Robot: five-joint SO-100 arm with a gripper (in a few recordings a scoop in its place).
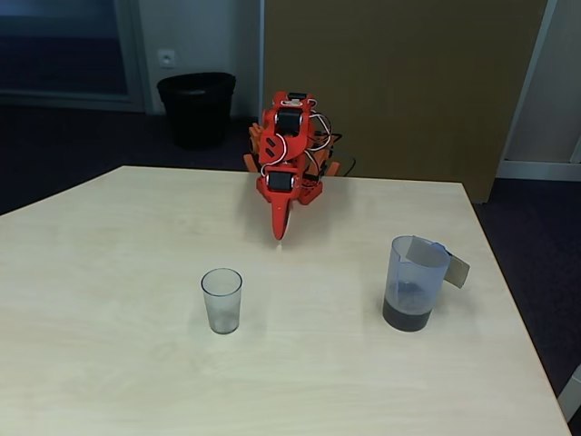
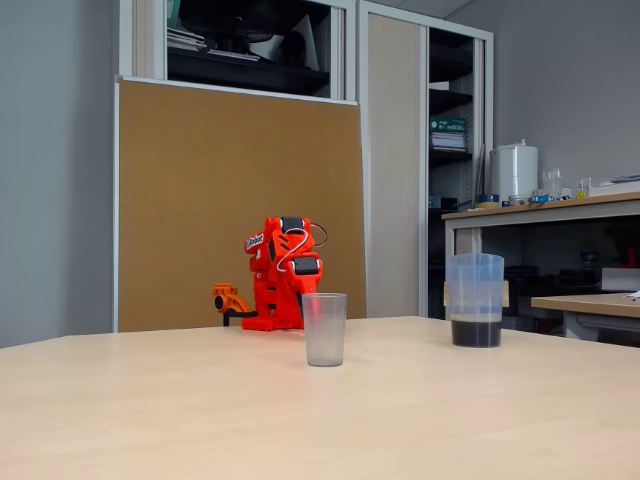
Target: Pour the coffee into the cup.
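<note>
Both cup (image 1: 221,301) and coffee (image 1: 406,315) lie apart from gripper (image 1: 280,222).

cup (image 1: 221,301) left, jug (image 1: 416,282) right, well apart

Pale wooden table (image 1: 109,363) carries the cup (image 1: 221,301) and jug (image 1: 415,282) (well apart)

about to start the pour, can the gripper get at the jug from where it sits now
Probably yes. The gripper hangs folded at the table's far edge, and the jug with the coffee stands to its right in this fixed view with bare table between. The cup stands well off to the left.
</note>
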